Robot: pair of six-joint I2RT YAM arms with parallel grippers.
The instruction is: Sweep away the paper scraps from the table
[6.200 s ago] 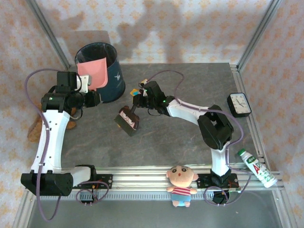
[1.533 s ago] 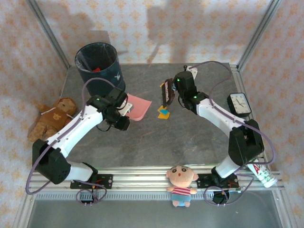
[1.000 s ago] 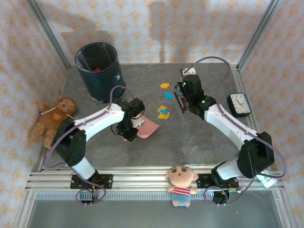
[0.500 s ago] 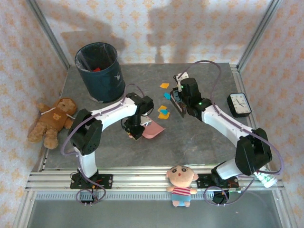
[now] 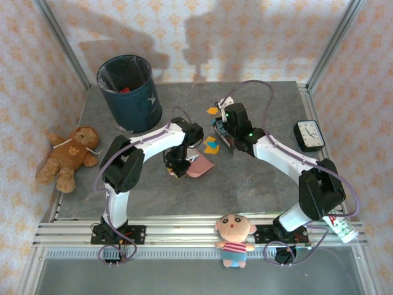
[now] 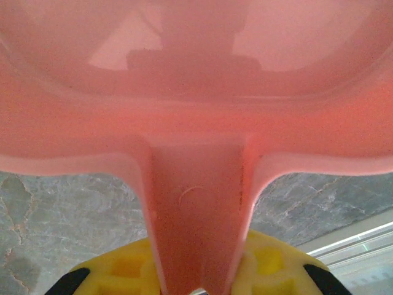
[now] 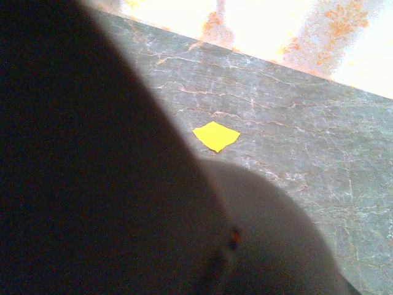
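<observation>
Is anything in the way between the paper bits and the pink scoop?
No, nothing visible. The nearest paper scraps lie on bare table close to the dustpan; the brush is on their other side.

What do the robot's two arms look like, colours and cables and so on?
Both the left arm and right arm have white links, black joints and looping purple cables. The left gripper's fingers are yellow and black.

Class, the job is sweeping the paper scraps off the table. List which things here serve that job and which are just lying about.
Part of the job: paper scraps, table, pink dustpan, brush, bin.

Just lying about: teddy bear, doll, clock, bottle.
</observation>
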